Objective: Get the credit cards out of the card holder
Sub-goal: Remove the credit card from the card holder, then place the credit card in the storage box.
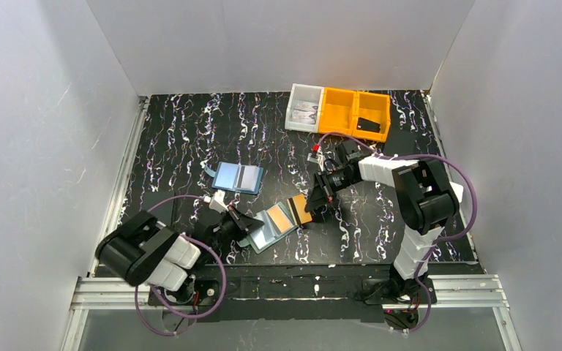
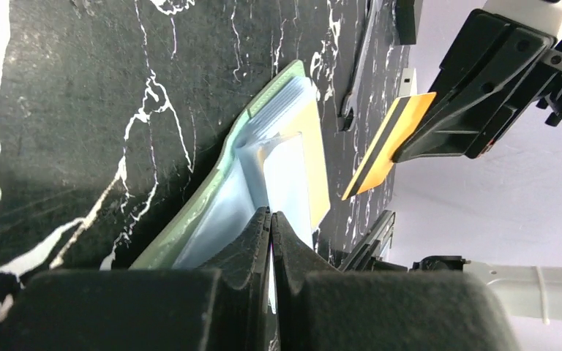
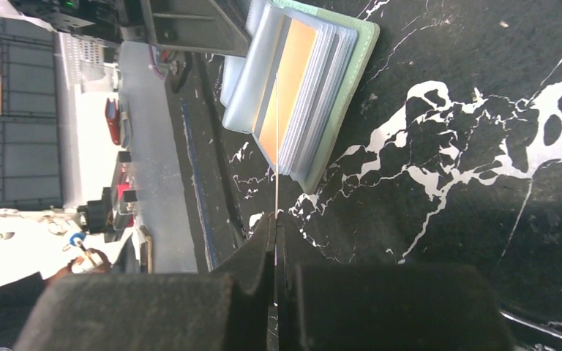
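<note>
- right fingers (image 3: 257, 252) are pressed together on an orange card (image 2: 388, 146), pinching it by one long edge; in the right wrist view the card is edge-on, so it's just a thin line
- from the left wrist view that card hangs tilted in the air, off the tabletop (image 1: 190, 131) and apart from the card holder (image 2: 267, 102), just beside its far end
- left fingers (image 2: 252, 245) are squeezed shut on the near edge of the card holder; a pale blue inner panel runs right in between them
- card holder lies open and flat near the front middle of the tabletop, between the two arms, sage-green rim showing around the slots
- a tan card (image 3: 287, 80) sits in the slots on the side nearer the right arm, with pale plastic layers stacked beside it; can't tell how many other cards are tucked in there
- further back and to the left, well apart from the holder, a light-blue flat rectangle (image 1: 238, 177) with a dark stripe lies on the tabletop
- along the back edge, a clear bin (image 1: 305, 107) touches an orange bin (image 1: 351, 110), and something small and black (image 1: 368, 124) is in the orange one
</note>
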